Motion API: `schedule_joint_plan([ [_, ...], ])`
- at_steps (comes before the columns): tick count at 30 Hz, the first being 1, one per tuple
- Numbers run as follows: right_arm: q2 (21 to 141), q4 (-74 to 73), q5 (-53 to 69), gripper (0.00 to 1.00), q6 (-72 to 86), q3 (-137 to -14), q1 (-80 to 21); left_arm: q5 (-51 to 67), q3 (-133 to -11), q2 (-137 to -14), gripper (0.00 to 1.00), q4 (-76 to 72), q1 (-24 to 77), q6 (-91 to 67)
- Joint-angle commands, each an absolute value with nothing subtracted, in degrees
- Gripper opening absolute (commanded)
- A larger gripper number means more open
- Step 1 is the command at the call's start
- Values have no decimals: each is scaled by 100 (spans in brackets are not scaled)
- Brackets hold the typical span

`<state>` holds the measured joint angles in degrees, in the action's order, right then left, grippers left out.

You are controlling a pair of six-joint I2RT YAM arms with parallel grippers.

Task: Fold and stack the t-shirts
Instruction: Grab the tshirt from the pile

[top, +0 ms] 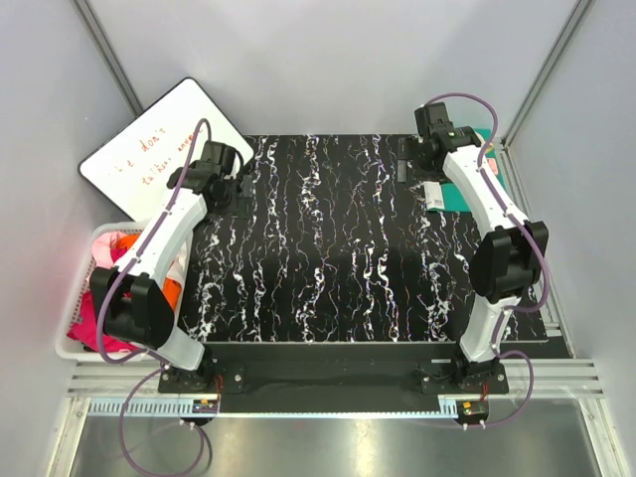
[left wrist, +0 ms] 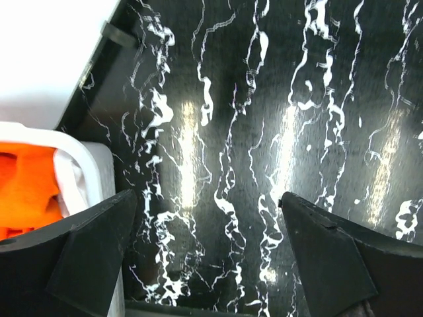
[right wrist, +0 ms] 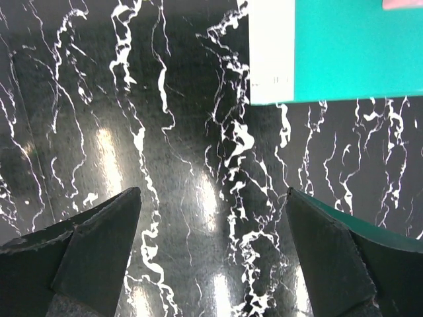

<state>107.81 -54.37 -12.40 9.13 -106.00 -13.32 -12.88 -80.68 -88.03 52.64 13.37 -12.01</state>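
Note:
The t-shirts lie crumpled in a white basket (top: 107, 229) at the table's left edge: an orange one (top: 171, 291), a magenta one (top: 87, 318) and a pale pink one (top: 111, 241). The orange t-shirt (left wrist: 26, 191) also shows in the left wrist view, inside the basket wall (left wrist: 99, 165). My left gripper (top: 227, 184) is open and empty above the black marbled table (top: 318, 258), just right of the basket; its jaws (left wrist: 208, 218) stand wide apart. My right gripper (top: 409, 164) is open and empty over the table's far right, and in its own wrist view (right wrist: 211, 211) nothing lies between the jaws.
A flat teal mat (top: 459, 194) with a white strip lies at the back right and also shows in the right wrist view (right wrist: 357, 46). A whiteboard (top: 159, 149) leans at the back left and appears in the left wrist view (left wrist: 46, 53). Grey walls enclose the table.

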Motion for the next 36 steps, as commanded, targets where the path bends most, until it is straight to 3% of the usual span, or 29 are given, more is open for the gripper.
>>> schedule_joint_plan([
  [1,10881,-5502,-1195,100,817,-10951,-1336,-1521,-8280,-8711,99,5142,1345,-1090],
  [11,11004,-5511,-976,100,888,-11021,-1327,-1309,-8016,-8482,97,5194,1389,-1125],
  [22,10934,-5502,-791,100,976,-10784,-1327,-3752,-8069,-8114,99,6389,1389,-1977],
  [29,10811,-5441,-633,100,1063,-10503,-1327,-3042,-7542,-7200,99,6179,555,-1986],
  [36,10740,-5388,-440,100,1125,-10318,-1327,-2576,-6988,-7084,99,6109,-351,-1775],
])
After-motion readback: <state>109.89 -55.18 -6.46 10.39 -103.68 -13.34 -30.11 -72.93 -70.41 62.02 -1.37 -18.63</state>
